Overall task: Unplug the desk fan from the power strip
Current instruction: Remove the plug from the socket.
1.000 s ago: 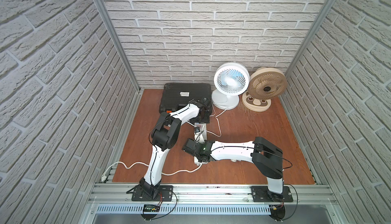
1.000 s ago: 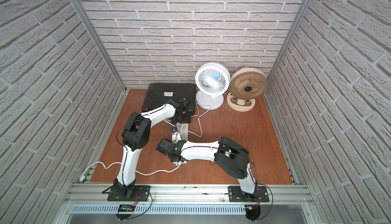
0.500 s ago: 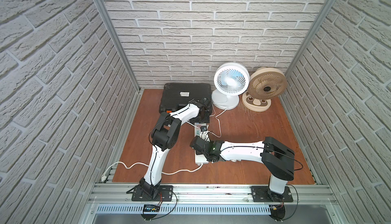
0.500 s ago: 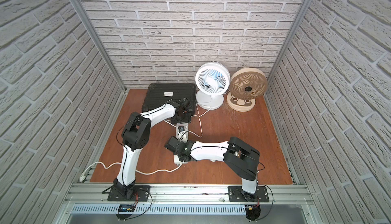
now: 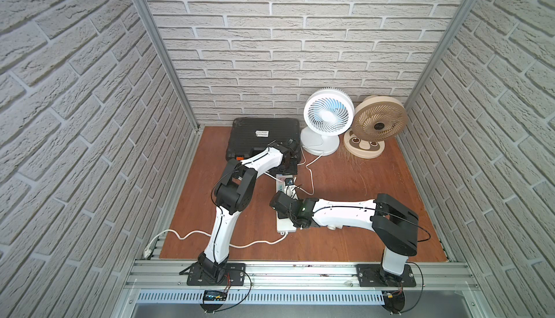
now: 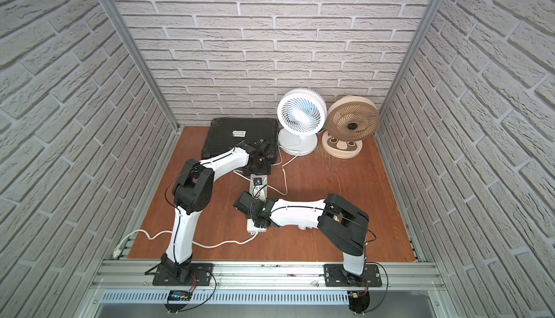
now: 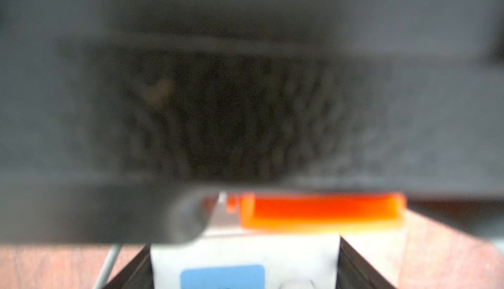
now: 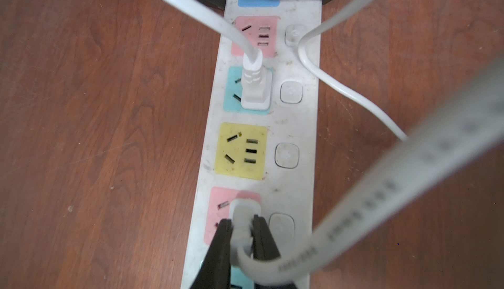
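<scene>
**Right arm:** your forearm lies low across the table point(image 5: 345, 187) from an elbow at the right. The wrist is over the near half of the power strip point(image 5: 283, 225).
**Right gripper** point(image 8: 242, 220): the fingers pinch a white plug point(image 8: 244, 207) seated in a pink socket.
**Left arm:** the elbow is raised and the forearm reaches back to the strip's far end, beside the black case point(image 5: 264, 139).
**Left gripper** point(image 5: 289, 166): the fingers point(image 7: 136, 271) clamp the strip's two long edges.
**Desk fan** point(image 5: 327, 115): upright at the back wall, just beside a tan fan point(image 5: 380, 121) and well apart from the strip.
**Hard to make out:**
- The left wrist view is mostly dark blur with an orange bar.
- You cannot trace which cord reaches which fan.
- A second plug point(image 8: 256, 91) fills the teal socket.
- Your right wrist covers the strip's middle in both top views.
</scene>
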